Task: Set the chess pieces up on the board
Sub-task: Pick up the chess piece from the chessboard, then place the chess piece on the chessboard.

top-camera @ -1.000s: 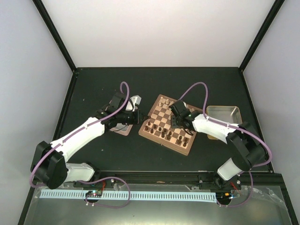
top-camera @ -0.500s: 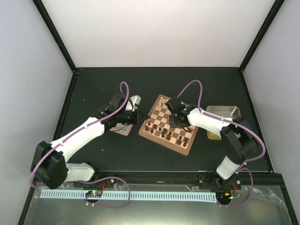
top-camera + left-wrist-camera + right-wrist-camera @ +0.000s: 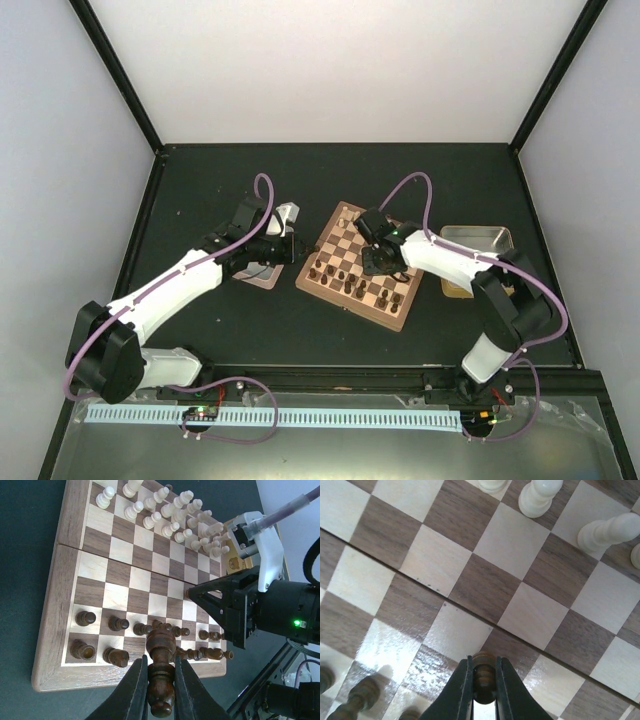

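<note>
The board [image 3: 352,232] lies at the table's middle, with dark brown chess pieces [image 3: 340,275] along its near rows and cream-white chessmen at its far side. My left gripper [image 3: 292,250] is at the board's left edge. In the left wrist view it [image 3: 161,682] is shut on a dark brown piece [image 3: 161,647], held above the board's [image 3: 150,585] near rim. My right gripper [image 3: 372,262] hovers over the board's middle. In the right wrist view it [image 3: 484,685] is shut on a small dark piece [image 3: 484,672] just above the squares [image 3: 485,587].
A shallow metal tray [image 3: 478,240] stands right of the board. Another tray [image 3: 262,276] lies under my left arm. The right arm's black wrist [image 3: 260,610] hangs over the board's right part. Cream-white chessmen [image 3: 170,510] fill the far rows.
My right gripper has moved a little left and farther over the board with its piece. The left arm has stayed where it was.
</note>
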Controlling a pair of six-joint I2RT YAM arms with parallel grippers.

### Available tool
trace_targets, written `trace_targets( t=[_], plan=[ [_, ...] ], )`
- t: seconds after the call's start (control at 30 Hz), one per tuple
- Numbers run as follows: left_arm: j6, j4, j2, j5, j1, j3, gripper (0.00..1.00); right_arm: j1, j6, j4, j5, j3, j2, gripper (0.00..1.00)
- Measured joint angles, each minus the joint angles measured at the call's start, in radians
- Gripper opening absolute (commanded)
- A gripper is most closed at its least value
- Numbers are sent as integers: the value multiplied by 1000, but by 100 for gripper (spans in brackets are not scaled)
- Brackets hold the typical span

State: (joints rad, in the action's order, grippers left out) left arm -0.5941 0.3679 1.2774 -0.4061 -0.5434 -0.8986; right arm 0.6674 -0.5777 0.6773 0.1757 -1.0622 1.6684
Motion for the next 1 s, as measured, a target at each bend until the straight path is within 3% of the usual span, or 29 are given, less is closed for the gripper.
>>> trace_targets(
  t=[0.3, 1.0],
  plan=[
    [1, -2, 0, -2, 1, 8, 4, 43, -2, 33, -63, 11, -74, 2],
    [1, -2, 0, -6, 1, 18, 4, 72, 3, 85, -117, 54, -66, 7]
  ],
)
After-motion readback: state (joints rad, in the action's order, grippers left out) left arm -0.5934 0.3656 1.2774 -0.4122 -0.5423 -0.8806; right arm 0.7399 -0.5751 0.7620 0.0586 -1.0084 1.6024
